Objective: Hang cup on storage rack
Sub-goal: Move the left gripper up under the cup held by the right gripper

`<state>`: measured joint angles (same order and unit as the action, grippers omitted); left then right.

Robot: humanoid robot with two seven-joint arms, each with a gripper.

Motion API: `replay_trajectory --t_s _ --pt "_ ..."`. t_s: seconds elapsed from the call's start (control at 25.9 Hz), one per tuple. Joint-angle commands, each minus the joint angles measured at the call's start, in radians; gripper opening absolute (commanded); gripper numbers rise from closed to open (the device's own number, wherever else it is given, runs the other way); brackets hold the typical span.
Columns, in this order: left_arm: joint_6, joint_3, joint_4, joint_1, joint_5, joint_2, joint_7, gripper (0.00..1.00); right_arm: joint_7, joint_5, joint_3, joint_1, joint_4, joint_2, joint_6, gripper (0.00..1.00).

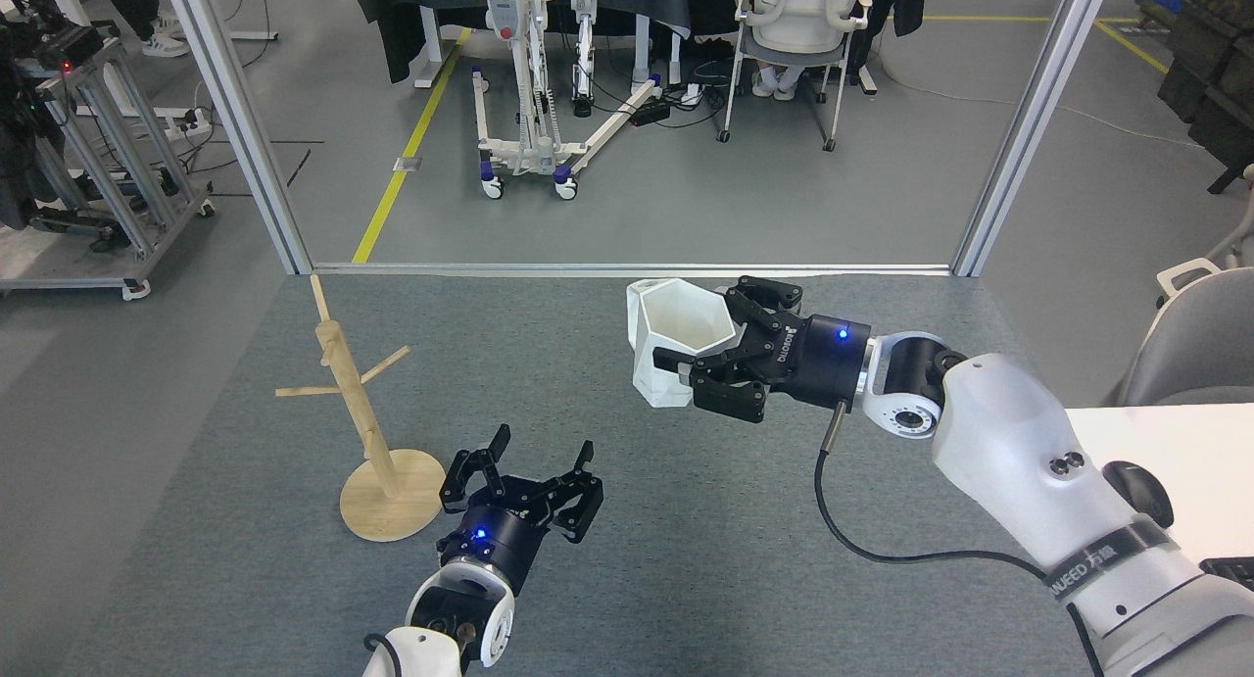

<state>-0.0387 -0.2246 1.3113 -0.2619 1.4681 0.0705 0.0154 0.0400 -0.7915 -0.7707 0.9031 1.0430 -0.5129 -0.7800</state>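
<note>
From the head view, our right gripper (707, 363) is clamped on the cup (674, 339), fingers closed over its near wall and rim, holding it above the grey mat (627, 579) toward the far edge, near the middle (the hexagonal mouth faces up and toward us). Our left gripper (534, 466) hangs low near the mat's near edge, fingers spread wide and holding nothing. The rack (367, 432) stands just beside it toward the mat's left edge, upright, well apart from the cup.
</note>
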Motion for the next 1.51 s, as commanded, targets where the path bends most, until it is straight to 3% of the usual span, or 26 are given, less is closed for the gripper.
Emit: replay_trajectory --t_s 0.0,0.43,0.77,1.2,1.47 --pt "0.0 -0.004 -0.027 -0.034 0.0 0.002 -0.008 0.99 -0.003 0.0 -0.048 0.033 0.0 -0.021 -0.005 0.13" --pt "0.0 -0.009 -0.021 -0.059 0.001 0.034 -0.022 0.99 -0.011 0.002 -0.082 0.062 -0.012 -0.035 0.004 0.11" --pt "0.007 -0.071 0.082 0.0 0.005 0.06 -0.041 0.99 -0.012 0.005 -0.079 0.056 -0.012 -0.027 0.048 0.11" --pt "0.01 -0.067 0.08 0.024 0.005 0.061 -0.041 0.99 -0.008 0.015 -0.081 0.046 -0.012 -0.022 0.074 0.11" --pt "0.103 -0.153 0.083 -0.003 0.005 0.064 -0.083 0.99 -0.005 0.015 -0.081 0.037 -0.014 -0.021 0.065 0.11"
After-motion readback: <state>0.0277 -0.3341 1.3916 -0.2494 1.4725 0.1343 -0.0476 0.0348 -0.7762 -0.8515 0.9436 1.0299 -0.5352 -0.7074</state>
